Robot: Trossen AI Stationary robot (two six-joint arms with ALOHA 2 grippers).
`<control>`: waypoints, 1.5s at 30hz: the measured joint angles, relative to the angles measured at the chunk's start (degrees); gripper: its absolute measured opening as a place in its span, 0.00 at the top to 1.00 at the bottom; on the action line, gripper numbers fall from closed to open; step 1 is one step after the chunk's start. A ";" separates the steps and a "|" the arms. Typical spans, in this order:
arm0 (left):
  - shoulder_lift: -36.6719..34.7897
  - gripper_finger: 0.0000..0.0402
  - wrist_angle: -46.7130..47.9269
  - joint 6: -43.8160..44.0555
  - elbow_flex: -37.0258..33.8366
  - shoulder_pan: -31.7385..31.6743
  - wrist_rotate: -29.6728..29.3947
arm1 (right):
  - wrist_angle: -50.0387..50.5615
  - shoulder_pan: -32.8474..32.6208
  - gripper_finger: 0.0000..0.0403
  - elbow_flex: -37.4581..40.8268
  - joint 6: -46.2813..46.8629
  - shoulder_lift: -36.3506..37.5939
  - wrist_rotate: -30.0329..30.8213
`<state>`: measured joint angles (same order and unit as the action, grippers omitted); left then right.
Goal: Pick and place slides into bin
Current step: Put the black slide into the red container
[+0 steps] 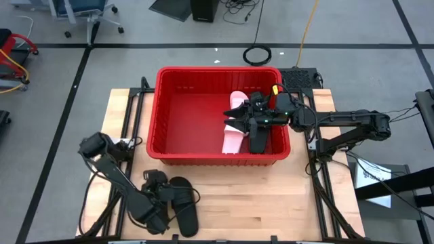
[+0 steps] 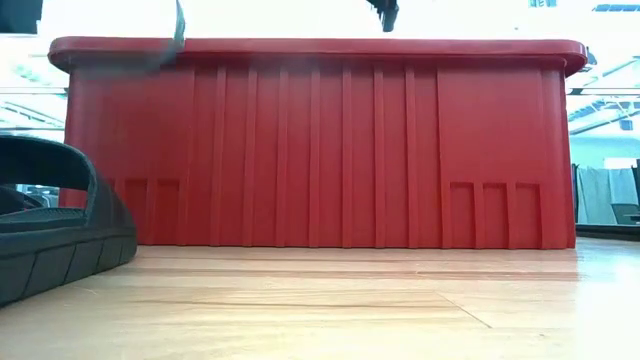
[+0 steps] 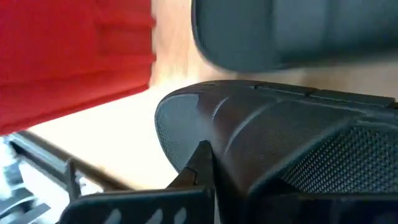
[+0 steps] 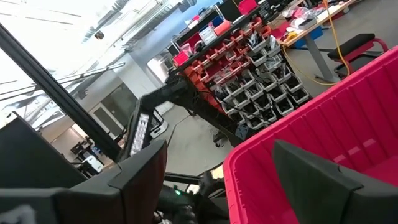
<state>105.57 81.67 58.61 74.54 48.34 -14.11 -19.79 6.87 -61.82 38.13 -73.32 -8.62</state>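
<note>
The red bin (image 1: 169,108) stands at the middle of the table and holds two pink slides (image 1: 234,139) and a black slide (image 1: 260,142) at its right end. My right gripper (image 1: 245,122) hangs open above them with nothing between its fingers (image 4: 143,180). Near the table's front left, my left gripper (image 1: 153,200) is shut on a black slide (image 3: 249,130). A second black slide (image 1: 185,207) lies flat on the wood just right of it, and it also shows in the left wrist view (image 3: 280,31). My left gripper grips the black slide at a curved edge (image 3: 214,155), right beside one fingertip (image 3: 202,163); the other finger is hidden behind the slide. The fingers slant down at it from above. Which part of the slide this is, and whether it is off the table, I cannot tell.
The bin's tall ribbed wall (image 2: 320,150) fills the low view, with bare wood in front of it. A black slide (image 2: 50,225) sits at that view's left. Black frame rails (image 1: 132,102) run along the table's left and right sides.
</note>
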 joint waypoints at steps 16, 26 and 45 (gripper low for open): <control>-15.06 0.99 0.66 0.01 15.05 -0.04 -9.46 | 0.84 0.01 0.30 0.00 -2.38 0.00 4.99; -15.48 0.99 1.11 -14.64 28.31 -5.31 -16.97 | -8.18 0.02 0.30 0.00 -1.51 0.00 8.79; -15.48 0.99 6.76 -63.93 42.25 -34.19 -26.62 | -22.84 2.04 0.30 0.00 -3.07 0.04 18.04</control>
<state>90.08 88.43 -5.32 116.79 14.16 -40.73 -42.63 8.92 -61.82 35.06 -73.28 9.41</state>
